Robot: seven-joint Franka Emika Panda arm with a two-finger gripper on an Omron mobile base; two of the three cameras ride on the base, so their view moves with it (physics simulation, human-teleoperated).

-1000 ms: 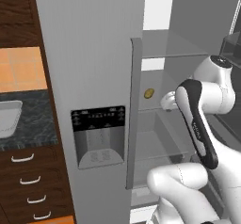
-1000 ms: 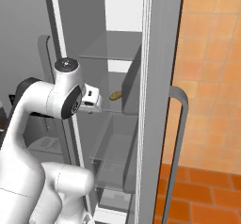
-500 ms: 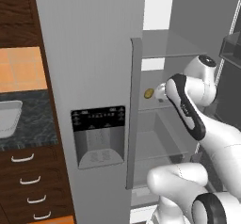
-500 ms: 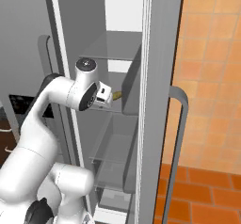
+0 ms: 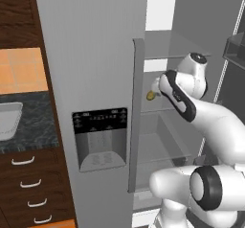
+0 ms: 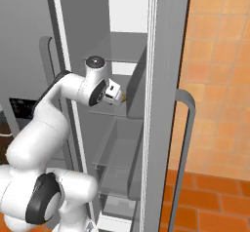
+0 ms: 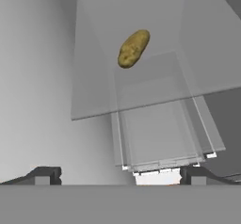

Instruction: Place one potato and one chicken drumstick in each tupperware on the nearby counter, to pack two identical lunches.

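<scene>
Potato on the fridge shelf

The potato (image 7: pixel 133 48) lay on a glass shelf (image 7: pixel 155 84) inside the fridge (image 5: pixel 95 54), right of the bench (image 5: pixel 28 126) and tupperware (image 5: pixel 8 120).

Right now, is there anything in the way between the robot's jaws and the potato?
No. In the hand view the stretch of glass fridge shelf between the open gripper and the potato is bare.

In the left base view the tupperware (image 5: pixel 8 120) at nine o'clock is cut off by the picture's edge, as is the table (image 5: pixel 33 126) beneath it. The potato (image 5: pixel 150 96) shows nearly whole beside the fridge door handle (image 5: pixel 135 117); the arm hides the pincer there.
</scene>
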